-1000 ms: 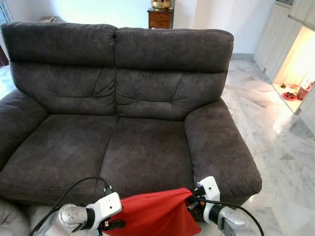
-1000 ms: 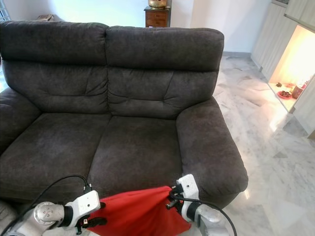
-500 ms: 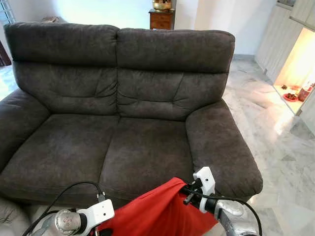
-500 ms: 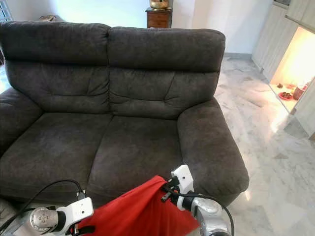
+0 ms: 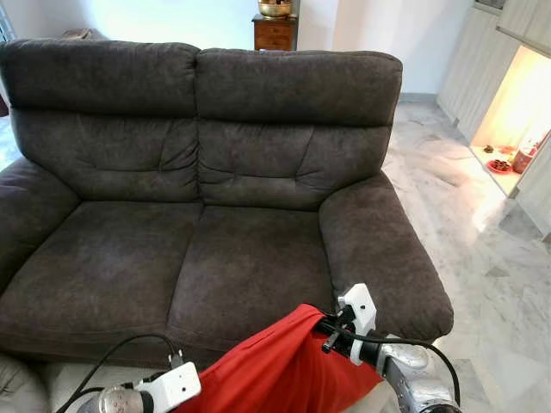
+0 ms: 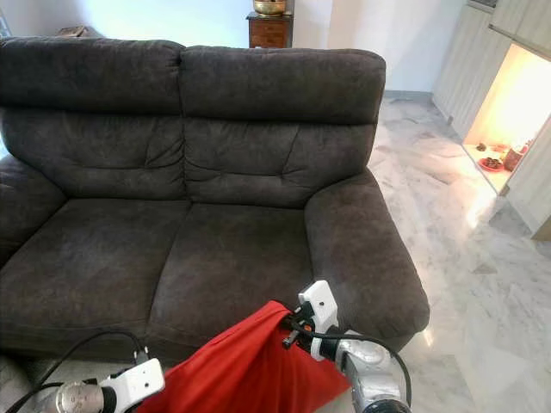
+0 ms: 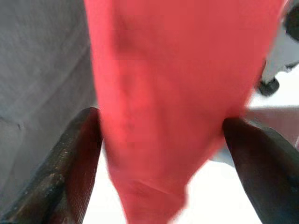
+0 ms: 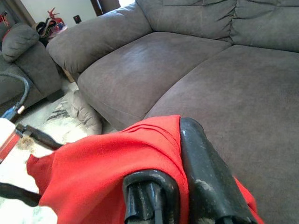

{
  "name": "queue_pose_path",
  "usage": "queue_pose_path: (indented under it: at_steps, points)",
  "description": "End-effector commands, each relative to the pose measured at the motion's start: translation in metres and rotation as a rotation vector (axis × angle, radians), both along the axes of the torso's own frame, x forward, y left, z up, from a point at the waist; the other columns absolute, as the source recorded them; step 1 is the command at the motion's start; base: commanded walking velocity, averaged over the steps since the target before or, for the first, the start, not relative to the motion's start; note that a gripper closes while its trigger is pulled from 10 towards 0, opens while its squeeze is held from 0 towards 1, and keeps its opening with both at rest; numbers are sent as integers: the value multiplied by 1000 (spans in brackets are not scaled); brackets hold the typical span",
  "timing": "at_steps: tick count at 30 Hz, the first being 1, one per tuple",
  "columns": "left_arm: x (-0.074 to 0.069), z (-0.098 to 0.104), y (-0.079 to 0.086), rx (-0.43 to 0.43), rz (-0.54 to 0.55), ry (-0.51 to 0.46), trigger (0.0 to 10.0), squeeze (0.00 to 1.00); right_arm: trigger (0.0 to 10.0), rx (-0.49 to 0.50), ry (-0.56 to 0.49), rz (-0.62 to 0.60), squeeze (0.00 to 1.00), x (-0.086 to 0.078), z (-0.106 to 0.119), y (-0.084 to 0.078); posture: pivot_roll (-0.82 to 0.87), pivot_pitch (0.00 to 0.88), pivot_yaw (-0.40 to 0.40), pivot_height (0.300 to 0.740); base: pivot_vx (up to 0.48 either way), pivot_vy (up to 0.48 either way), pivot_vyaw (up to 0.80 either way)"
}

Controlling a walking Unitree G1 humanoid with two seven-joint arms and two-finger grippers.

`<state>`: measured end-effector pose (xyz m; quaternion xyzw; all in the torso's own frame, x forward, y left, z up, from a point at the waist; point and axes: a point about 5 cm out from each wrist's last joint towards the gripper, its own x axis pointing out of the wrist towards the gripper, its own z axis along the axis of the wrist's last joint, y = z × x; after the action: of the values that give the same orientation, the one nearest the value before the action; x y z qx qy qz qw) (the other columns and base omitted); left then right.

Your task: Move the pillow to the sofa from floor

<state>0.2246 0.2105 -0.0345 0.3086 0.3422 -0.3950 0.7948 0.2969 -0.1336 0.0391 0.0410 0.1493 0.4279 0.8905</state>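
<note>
A red pillow [image 5: 284,370] hangs in front of the dark grey two-seat sofa [image 5: 250,258], just short of the right seat cushion's front edge. My right gripper [image 5: 325,331] is shut on the pillow's upper right corner; in the right wrist view its fingers [image 8: 205,177] clamp the red cloth [image 8: 103,163]. My left arm [image 5: 168,389] sits low at the pillow's left side. In the left wrist view the pillow [image 7: 168,93] runs between the two black fingers [image 7: 70,163], which stand wide open around it.
The sofa's right armrest [image 5: 379,249] stands close beside my right arm. Marble floor [image 5: 491,258] opens to the right, with a lit cabinet niche [image 5: 516,129] beyond. A wooden cabinet [image 5: 275,30] stands behind the sofa. Another grey seat [image 8: 23,60] lies to the left.
The right gripper has lifted the pillow's corner higher and nearer the seat's front edge. The left arm has sunk lower in the picture. The camera has shifted slightly.
</note>
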Motion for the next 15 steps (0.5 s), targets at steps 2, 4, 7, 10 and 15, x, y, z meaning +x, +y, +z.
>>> queue_pose_path:
  at_steps: [2,4,7,10,15]
  points:
    - [-10,-7,9,52,14,29,10000,0,10000,55,-146,14,0,15,31,5,57,0,-25,740,0,0,0]
    - [-11,-8,11,64,19,31,10000,0,10000,57,-150,15,0,15,32,5,58,0,-27,740,0,0,0]
    - [-15,-11,13,87,28,29,10000,0,10000,44,-155,23,0,16,34,4,61,0,-31,740,0,0,0]
    - [-15,-12,13,78,42,24,7765,0,10000,47,-152,24,0,15,34,4,60,0,-32,740,0,0,0]
    - [-14,-11,10,72,18,10,0,0,10000,43,-150,27,0,15,33,3,59,0,-34,740,0,0,0]
